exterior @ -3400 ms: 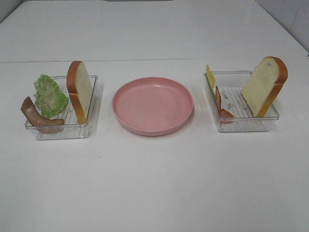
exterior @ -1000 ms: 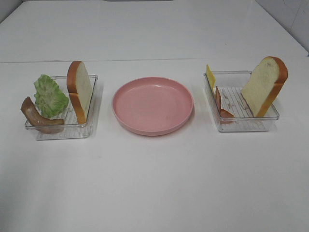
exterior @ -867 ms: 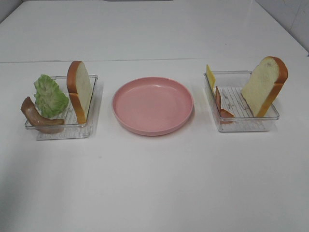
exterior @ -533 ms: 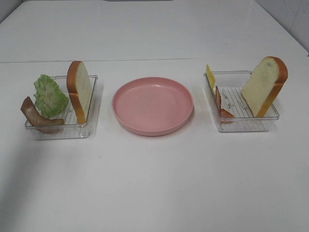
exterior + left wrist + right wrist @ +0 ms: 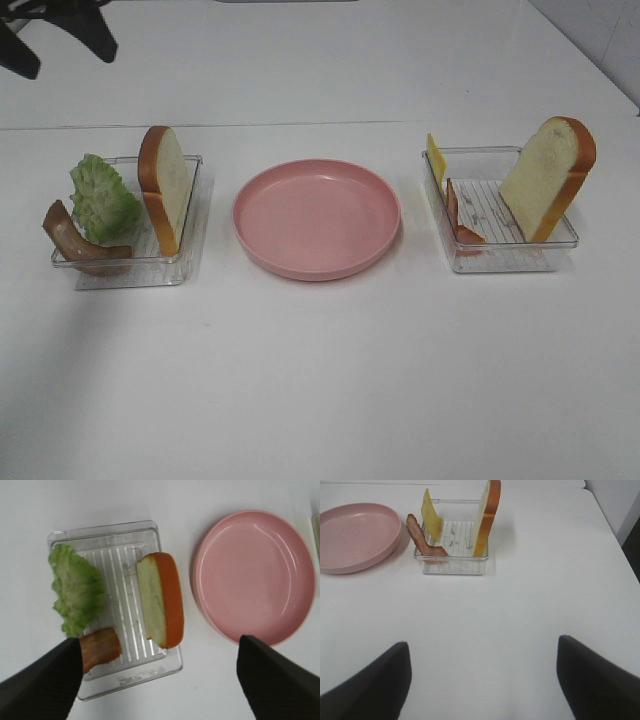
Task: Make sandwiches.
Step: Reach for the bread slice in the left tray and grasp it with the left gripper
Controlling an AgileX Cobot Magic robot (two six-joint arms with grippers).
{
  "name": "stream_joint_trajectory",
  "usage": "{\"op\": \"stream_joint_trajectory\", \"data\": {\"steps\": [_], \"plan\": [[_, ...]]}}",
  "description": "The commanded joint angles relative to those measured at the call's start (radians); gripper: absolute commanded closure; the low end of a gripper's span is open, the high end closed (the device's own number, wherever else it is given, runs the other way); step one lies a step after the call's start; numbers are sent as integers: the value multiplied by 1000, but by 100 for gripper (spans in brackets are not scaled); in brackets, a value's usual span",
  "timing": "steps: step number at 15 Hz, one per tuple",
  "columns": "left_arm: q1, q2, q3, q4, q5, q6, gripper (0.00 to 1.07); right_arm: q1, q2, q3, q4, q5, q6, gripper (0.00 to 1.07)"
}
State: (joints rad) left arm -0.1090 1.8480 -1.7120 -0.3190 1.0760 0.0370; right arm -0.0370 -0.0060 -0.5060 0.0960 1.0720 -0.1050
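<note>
Separately, crusted white bread slice (image 5: 170, 185), ruffled green lettuce (image 5: 103, 200)

Matte black fingers (image 5: 35, 690) on left end effector (image 5: 159, 641) — wedge-shaped, tapering tips, right end effector (image 5: 482, 642) the same black pair

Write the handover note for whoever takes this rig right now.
Left tool open, high above the left tray. Right tool open, over bare table short of the right tray.
In left tray: lettuce, bacon, upright bread slice.
In right tray: cheese, second bacon strip, leaning bread slice.
The pink plate holds nothing.
Done: nothing stacked.
Left: stack everything on the plate.
</note>
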Motion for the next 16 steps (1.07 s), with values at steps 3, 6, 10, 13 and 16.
{"op": "stream_joint_trajectory", "data": {"steps": [3, 6, 10, 13, 16], "plan": [[-119, 195, -232, 134, 127, -159, 28, -8, -14, 0, 1, -9, -7, 31], [-190, 320, -373, 211, 211, -259, 28, -8, -14, 0, 1, -9, -7, 31], [-209, 386, -402, 212, 211, -297, 28, -8, -14, 0, 1, -9, -7, 31], [-209, 395, -402, 248, 211, -297, 28, -8, -14, 0, 1, -9, -7, 31], [-207, 396, -402, 281, 211, -316, 28, -8, -14, 0, 1, -9, -7, 31]]}}
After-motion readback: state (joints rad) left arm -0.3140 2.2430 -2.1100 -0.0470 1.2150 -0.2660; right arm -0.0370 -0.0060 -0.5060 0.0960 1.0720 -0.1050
